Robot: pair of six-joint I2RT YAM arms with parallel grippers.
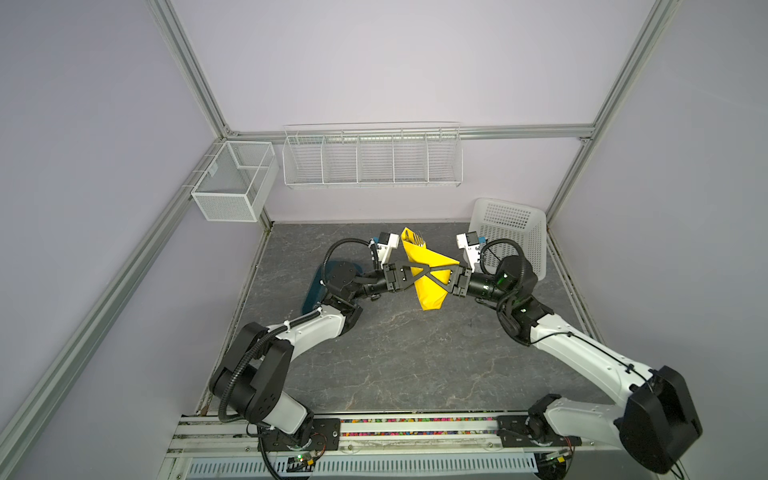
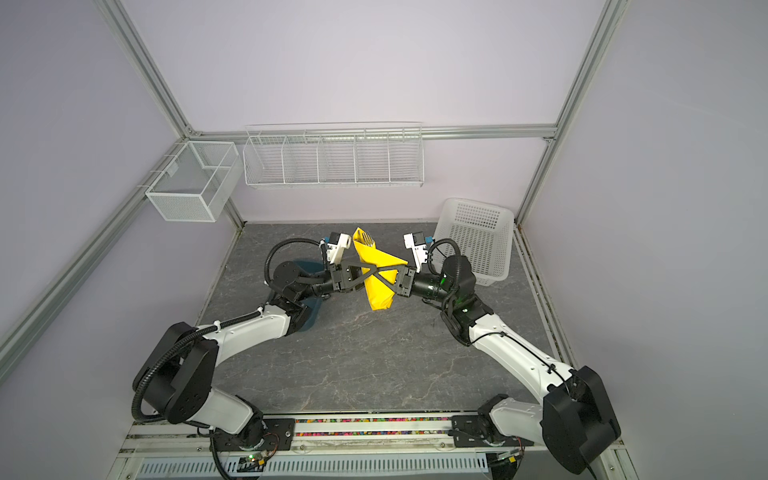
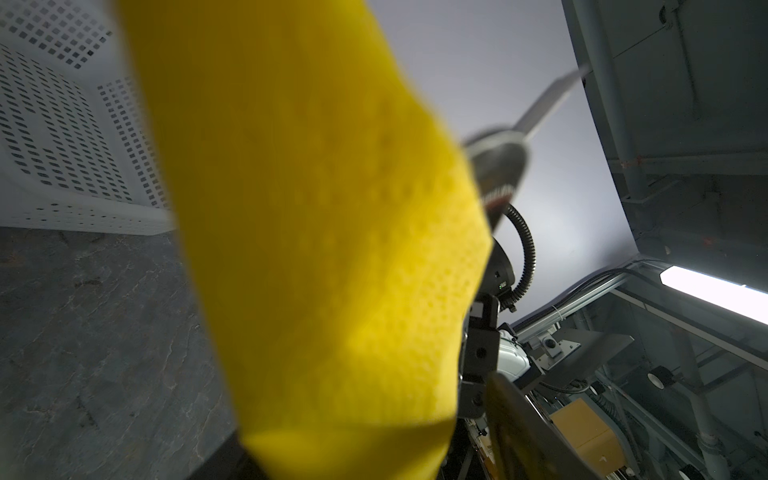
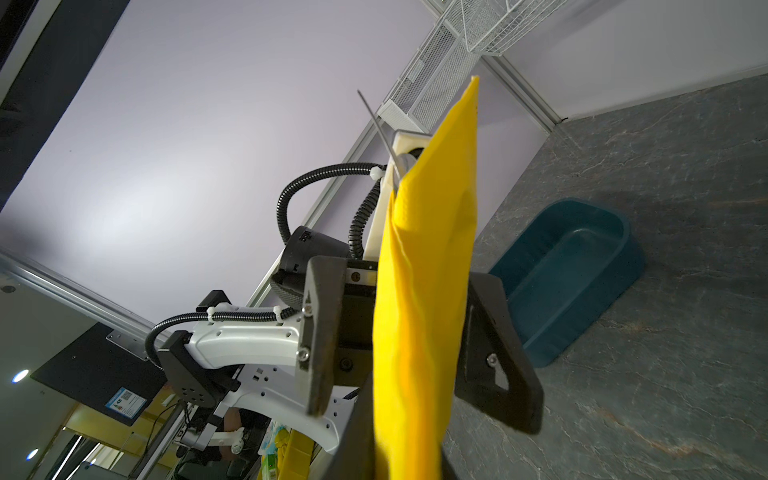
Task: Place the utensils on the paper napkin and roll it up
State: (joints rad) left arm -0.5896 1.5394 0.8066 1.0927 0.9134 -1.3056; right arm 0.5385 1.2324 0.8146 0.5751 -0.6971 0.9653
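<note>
- The napkin is folded into a loose roll around the utensils and hangs tilted in the air above the table, between the two arms.
- Fork tines poke out of its upper end in both top views; a spoon's bowl also pokes out.
- The right gripper has its fingers pinched tight on the paper at one edge of the roll.
- The left gripper has its fingers spread wide on either side of the roll. The right wrist view shows a gap on one side, so it looks not to be clamping.
- Handling: the paper is probably thin, soft and easy to tear, and it gives no stiffness of its own. The metal inside is rigid, smooth and carries nearly all the weight.
- Risk: with the roll tilted, the utensils could slide out of an open end.
- Best hold: across the middle, squeezing paper and metal together, not paper alone.
</note>
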